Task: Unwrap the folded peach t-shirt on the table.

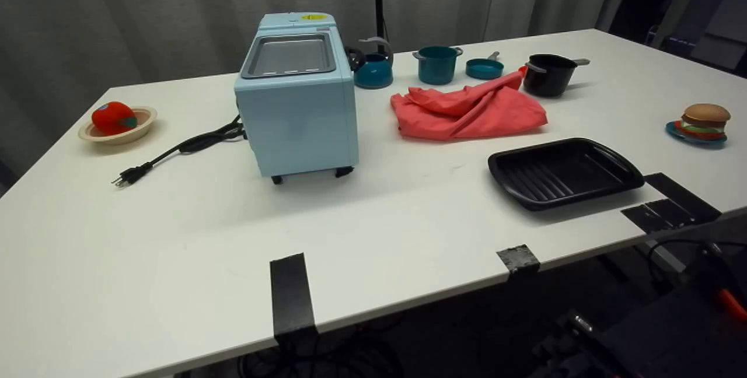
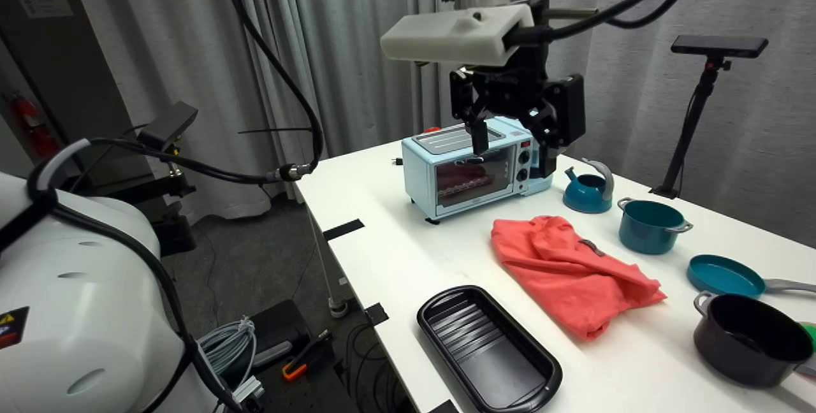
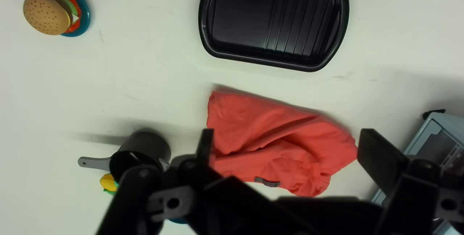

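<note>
I had the tool (image 3: 286, 144) spread wide, empty; in wrist view the tray (image 3: 270, 19) lay twelve o'clock from the bunched t-shirt (image 3: 277, 137).

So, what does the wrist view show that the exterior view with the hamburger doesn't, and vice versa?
Of the two, only the wrist view shows the open gripper and a toy corn cob. Only that exterior view shows the teal kettle, beige bowl and power cord. Both show the toy hamburger, peach t-shirt, black roasting pan, black pot and at least part of the toaster oven.
</note>
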